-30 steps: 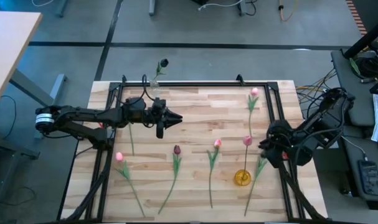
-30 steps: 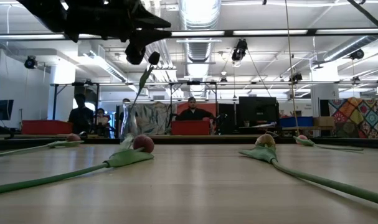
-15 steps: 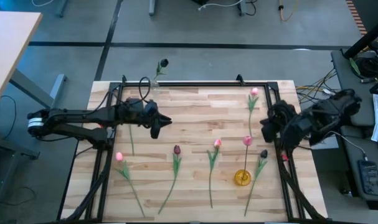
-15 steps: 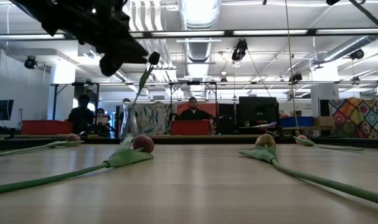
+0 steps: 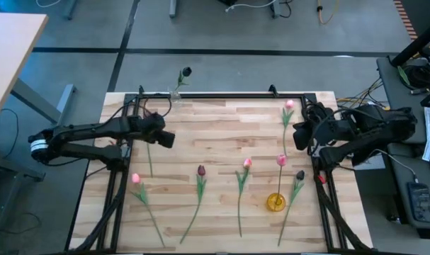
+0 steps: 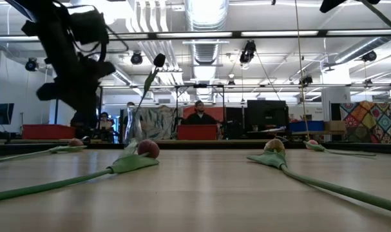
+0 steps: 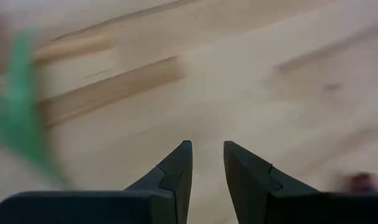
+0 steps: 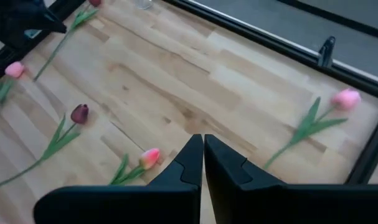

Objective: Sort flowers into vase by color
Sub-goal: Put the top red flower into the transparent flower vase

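Observation:
Tulips lie flat on the wooden table: pink heads (image 5: 135,178), (image 5: 247,162), (image 5: 281,161), (image 5: 289,104) and maroon and black heads (image 5: 200,170), (image 5: 300,174). A clear vase (image 5: 176,93) at the far edge holds one dark tulip (image 5: 186,71), which stands upright in the low view (image 6: 158,60). A small yellow vase (image 5: 275,202) stands near the right side. My left gripper (image 5: 171,139) hovers over the table's left half with a narrow gap between its fingers (image 7: 207,148) and holds nothing. My right gripper (image 5: 298,134) is shut (image 8: 203,140) and empty above the right side.
A black frame (image 5: 222,93) runs around the table's edges. One more green stem (image 5: 149,154) lies under the left arm. Bare wood lies open in the table's middle (image 5: 229,131). People sit in the room beyond the far edge (image 6: 198,116).
My left gripper has drawn back toward the table's left edge. My right gripper has moved from beside the yellow vase toward the far edge and turned to point left. The black tulip it was covering now shows lying on the table.

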Controlling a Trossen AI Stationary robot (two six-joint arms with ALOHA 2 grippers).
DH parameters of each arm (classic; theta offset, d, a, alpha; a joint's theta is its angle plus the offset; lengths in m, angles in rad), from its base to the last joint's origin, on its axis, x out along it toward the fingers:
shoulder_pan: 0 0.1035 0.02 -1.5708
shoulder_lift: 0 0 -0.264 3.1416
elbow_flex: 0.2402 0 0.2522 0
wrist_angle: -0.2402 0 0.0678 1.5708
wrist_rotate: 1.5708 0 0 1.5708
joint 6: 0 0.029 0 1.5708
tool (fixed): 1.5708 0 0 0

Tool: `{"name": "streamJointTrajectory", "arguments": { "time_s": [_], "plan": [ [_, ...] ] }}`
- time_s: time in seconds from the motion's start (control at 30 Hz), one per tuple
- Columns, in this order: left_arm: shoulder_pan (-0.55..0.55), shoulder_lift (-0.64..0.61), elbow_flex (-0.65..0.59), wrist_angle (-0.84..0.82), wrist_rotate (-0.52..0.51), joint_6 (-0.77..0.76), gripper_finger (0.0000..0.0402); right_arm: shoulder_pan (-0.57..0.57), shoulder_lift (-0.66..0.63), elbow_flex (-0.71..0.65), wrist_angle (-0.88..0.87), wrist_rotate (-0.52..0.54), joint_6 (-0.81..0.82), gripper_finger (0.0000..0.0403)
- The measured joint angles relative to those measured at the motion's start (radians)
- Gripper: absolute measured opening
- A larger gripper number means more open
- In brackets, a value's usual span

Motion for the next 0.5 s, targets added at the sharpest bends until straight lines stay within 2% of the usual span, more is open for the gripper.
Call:
{"name": "streamJointTrajectory", "arguments": {
  "time_s": [0.27, 0.5],
  "plan": [
    [0.225, 0.036, 0.000, -0.111, 0.043, 0.076, 0.0085, 0.000, 0.007, 0.000, 0.009, 0.000, -0.014, 0.0009],
    [0.362, 0.088, 0.000, -0.148, 0.075, 0.161, 0.0143, 0.000, 0.015, 0.000, 0.009, 0.000, -0.025, 0.0009]
  ]
}}
